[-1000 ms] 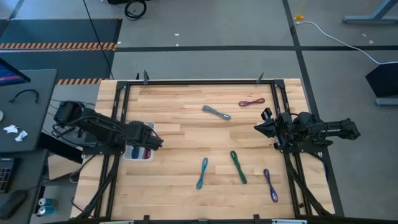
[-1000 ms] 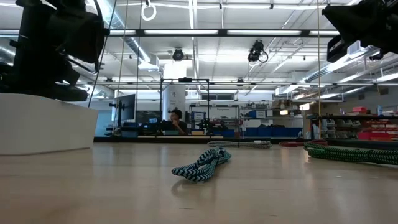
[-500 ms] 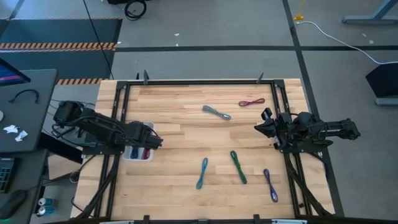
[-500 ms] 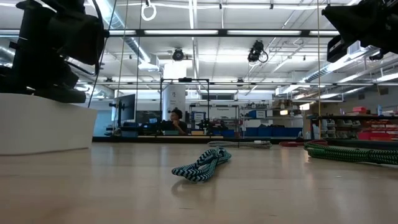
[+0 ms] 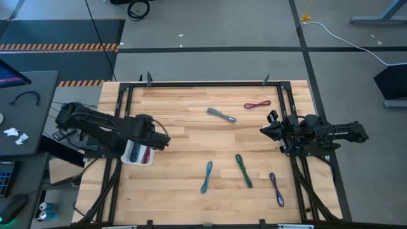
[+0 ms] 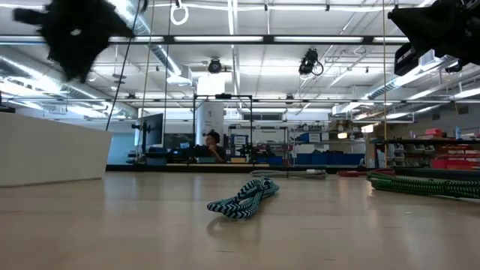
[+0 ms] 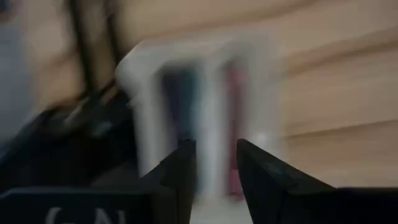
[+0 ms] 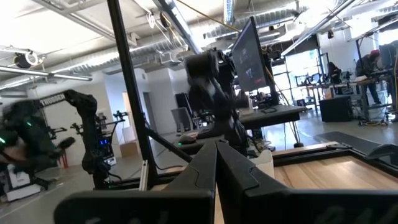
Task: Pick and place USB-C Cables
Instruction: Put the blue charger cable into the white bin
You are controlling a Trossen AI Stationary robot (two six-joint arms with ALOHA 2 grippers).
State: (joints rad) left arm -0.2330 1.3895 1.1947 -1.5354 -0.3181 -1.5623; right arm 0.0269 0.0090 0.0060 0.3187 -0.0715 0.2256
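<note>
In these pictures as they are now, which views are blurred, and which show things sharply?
Left wrist view: strongly smeared; the white rectangular tray and the coloured cables in it are only streaks. Low view: the left gripper at upper left is a dark smear, while the teal braided cable is crisp. High view: sharp across the wooden table; the right gripper is well defined.

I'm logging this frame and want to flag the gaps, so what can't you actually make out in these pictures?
- How many cables lie in the white tray: in the high view the left gripper and arm cover most of it; the left wrist view is motion-blurred.
- The purple cable and the maroon cable: no connector detail in the high view, too small.
- The green cable: cut off by the low view's edge.
</note>
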